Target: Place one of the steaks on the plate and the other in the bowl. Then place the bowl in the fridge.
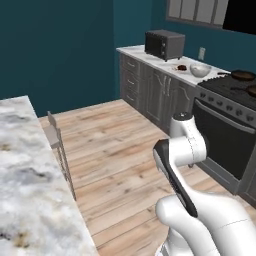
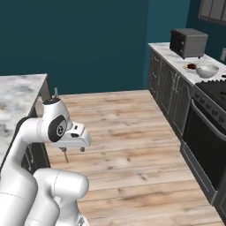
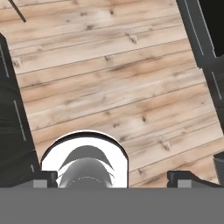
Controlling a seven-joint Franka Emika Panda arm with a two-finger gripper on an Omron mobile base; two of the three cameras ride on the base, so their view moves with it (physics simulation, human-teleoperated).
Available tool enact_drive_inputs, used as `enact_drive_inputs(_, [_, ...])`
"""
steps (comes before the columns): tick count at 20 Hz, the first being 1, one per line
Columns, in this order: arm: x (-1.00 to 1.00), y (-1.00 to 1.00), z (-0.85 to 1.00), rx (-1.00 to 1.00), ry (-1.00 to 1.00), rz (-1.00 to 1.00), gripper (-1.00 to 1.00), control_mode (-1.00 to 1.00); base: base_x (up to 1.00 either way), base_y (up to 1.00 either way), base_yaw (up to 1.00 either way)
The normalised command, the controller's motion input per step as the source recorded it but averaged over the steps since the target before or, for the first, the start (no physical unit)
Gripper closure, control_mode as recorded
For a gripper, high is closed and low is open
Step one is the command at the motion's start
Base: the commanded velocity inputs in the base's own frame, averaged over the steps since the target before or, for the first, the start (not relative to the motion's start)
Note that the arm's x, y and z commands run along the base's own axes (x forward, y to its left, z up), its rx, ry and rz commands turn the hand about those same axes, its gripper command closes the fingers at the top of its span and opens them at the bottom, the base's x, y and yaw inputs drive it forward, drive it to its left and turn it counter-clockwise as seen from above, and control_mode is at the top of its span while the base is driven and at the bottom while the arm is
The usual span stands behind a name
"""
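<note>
Spread wide apart, the claw [image 3: 112, 178] is seen in the hand view with one dark tip at each lower corner and nothing held between them; it is pointed down at the wooden floor [image 3: 118, 83]. In the right base view the hand is held low over the floor beside the marble island counter [image 2: 17, 95].

The far counter [image 1: 150, 56] is shown in both base views. On it the bowl [image 1: 200, 70] stands near the stove [image 1: 235, 100], and just beside it, on the toaster oven's side, a dark steak [image 1: 182, 67] is seen lying on what looks like the plate [image 1: 179, 69]; from this range it cannot be told whether the second steak is there too. The toaster oven [image 1: 164, 44] stands farther along the same counter. A dark skillet [image 1: 243, 75] on the stove is shown in the left base view.

A stool [image 1: 56, 137] stands against the island counter in the left base view. Open floor lies between the robot and the far counter.
</note>
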Motion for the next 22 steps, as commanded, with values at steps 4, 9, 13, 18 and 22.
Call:
enact_drive_inputs(4, [0.00,0.00,0.00,0.00,0.00,0.00,-1.00,1.00,1.00,0.30,0.00])
enact_drive_inputs(9, [0.00,0.00,0.00,0.00,0.00,0.00,-1.00,1.00,1.00,0.37,0.00])
enact_drive_inputs(13, [0.00,0.00,0.00,0.00,0.00,0.00,-1.00,1.00,1.00,0.24,0.00])
enact_drive_inputs(18, [0.00,0.00,0.00,0.00,0.00,0.00,-1.00,1.00,1.00,0.16,0.00])
enact_drive_inputs(22, [0.00,0.00,0.00,0.00,0.00,0.00,-1.00,1.00,1.00,0.01,0.00])
